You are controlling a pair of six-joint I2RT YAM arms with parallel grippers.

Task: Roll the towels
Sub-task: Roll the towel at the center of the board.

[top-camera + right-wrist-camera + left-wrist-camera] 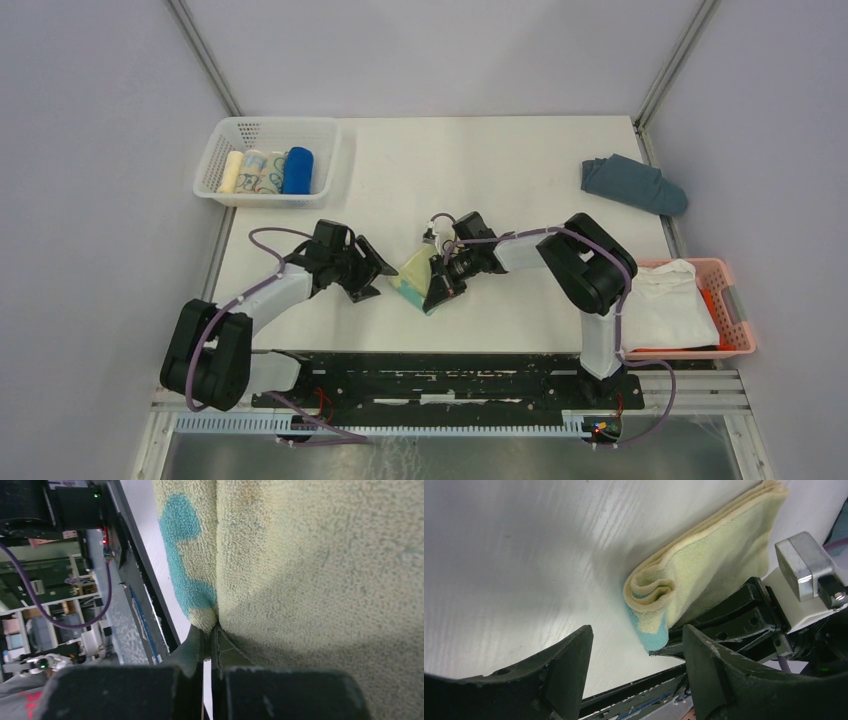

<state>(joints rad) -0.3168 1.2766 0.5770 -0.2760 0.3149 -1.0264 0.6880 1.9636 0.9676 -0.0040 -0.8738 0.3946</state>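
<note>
Grey-blue cloth (634, 184) far right; white cloth (667, 300) in pink basket (742, 330); white basket (213, 170) far left

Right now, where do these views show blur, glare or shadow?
Top external: even light, sharp throughout. Left wrist: sheen on the white table, a soft shadow beside the yellow-and-teal towel. Right wrist: its terry loops clear, the right gripper dark and blurred up close.

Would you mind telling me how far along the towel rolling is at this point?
Done: the blue towel lies rolled in the white basket. In hand: the right end effector is shut on an edge of the yellow towel, folded mid-table; the left end effector stands open beside it. Left: rolling that one.
</note>
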